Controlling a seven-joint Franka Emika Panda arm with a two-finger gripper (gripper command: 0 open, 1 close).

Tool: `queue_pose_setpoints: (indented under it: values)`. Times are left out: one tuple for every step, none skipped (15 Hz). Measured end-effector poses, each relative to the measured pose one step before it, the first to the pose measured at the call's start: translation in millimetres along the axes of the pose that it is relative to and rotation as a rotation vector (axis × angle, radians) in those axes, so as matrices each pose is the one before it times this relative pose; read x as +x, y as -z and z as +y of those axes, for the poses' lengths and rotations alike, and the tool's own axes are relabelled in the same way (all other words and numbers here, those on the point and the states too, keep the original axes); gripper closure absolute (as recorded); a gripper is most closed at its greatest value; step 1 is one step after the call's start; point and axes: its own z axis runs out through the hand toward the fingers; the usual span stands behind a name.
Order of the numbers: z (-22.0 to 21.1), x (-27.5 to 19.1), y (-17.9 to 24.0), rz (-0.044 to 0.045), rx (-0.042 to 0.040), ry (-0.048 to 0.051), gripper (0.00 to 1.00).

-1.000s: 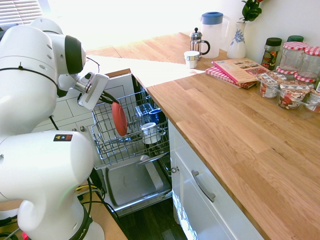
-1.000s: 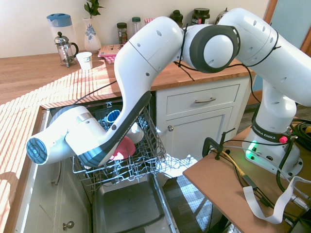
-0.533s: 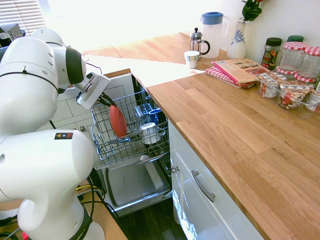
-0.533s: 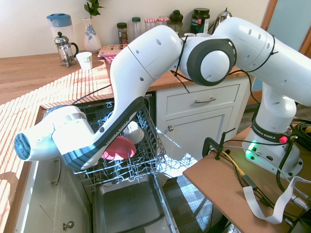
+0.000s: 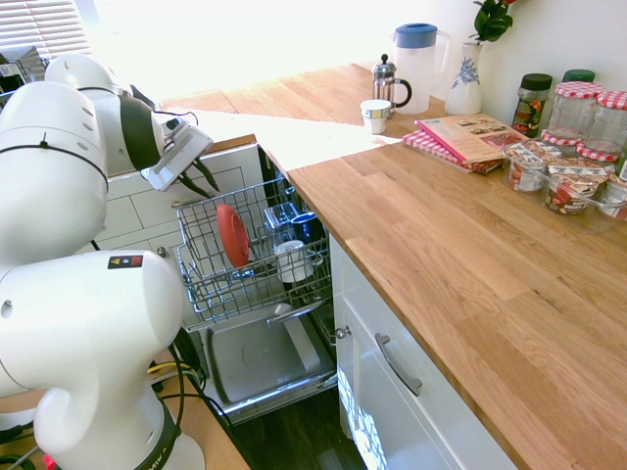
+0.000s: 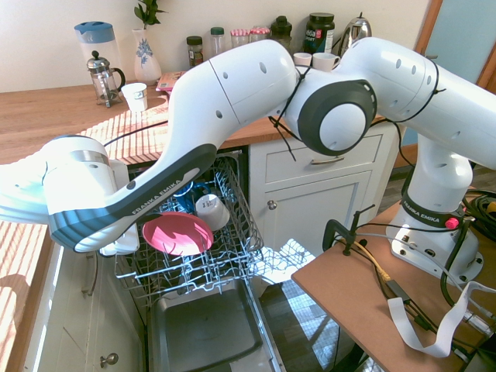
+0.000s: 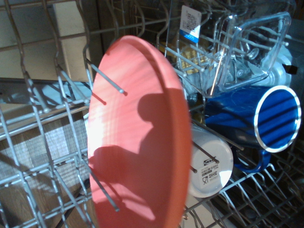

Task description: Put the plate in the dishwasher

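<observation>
White robot arm, which I steer from afar, reaching in over an open dishwasher. Beside it runs a wooden tabletop carrying a blue-lidded pitcher, a vase and a coffee press. The dishwasher's wire rack is pulled out above its lowered door.

In that rack is the coral-red plate, my task's object, standing on its edge between tines. In the first exterior view it shows as a narrow oval, its long axis running from about 11 o'clock to 5 o'clock.

My claw is released, its two dark fingers spread with nothing between them. From the claw, the plate lies toward 5 o'clock in that view, near and apart, its upper edge closest to the fingertips.

Smaller things share the rack: a blue mug at about 3 o'clock from the plate in the first exterior view, and an upturned white mug at about 4 o'clock.

I judge the placing essentially done. My next move should be away from the plate, toward 11 o'clock in that same view; swinging toward 5 o'clock could knock its upper edge and tip it.
</observation>
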Motion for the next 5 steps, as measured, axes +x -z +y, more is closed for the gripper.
queue_pose_setpoints:
  values:
    - [3.88, 5.81, -3.02, -0.00872, -0.00411, -0.00362, 0.0]
    - [8.03, 6.25, 0.81, -0.0103, -0.00476, -0.00552, 0.0]
    - [13.59, 7.5, 5.41, -0.01654, 0.00078, -0.01033, 0.0]
    - [20.34, 10.24, 8.57, -0.02102, 0.0056, -0.00941, 0.0]
    - [28.85, 13.07, 10.31, -0.0262, 0.00645, -0.01031, 0.0]
